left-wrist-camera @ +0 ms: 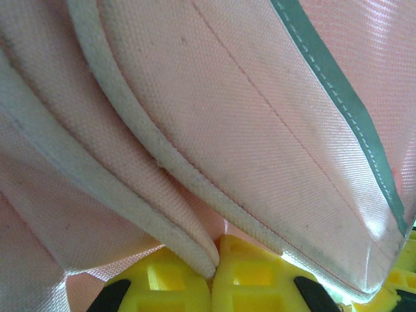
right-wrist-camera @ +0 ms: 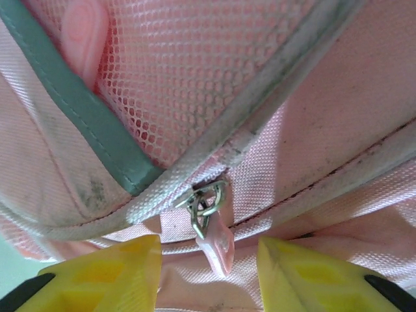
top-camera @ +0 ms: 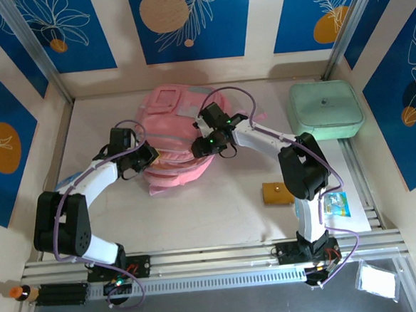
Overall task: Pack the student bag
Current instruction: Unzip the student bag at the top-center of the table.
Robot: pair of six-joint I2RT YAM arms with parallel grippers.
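Top external view: pale worktop [top-camera: 198,214] with the large soft pink fabric student bag [top-camera: 173,119] at its middle, toward the far wall.
A mint-green rounded square case [top-camera: 326,108] sits in the far right corner, well apart from the bag. The left tool [left-wrist-camera: 213,253] meets the bag's left side; in the left wrist view its yellow fingers are pressed together on a white-piped fold of the pink fabric. The right tool [right-wrist-camera: 208,242] is at the bag's right side, fingers spread apart, with a small pink zipper pull [right-wrist-camera: 221,250] hanging from a metal ring [right-wrist-camera: 205,198] between them. Near the right arm's base lie a small orange-brown block [top-camera: 277,192] and a blue packet [top-camera: 334,204].
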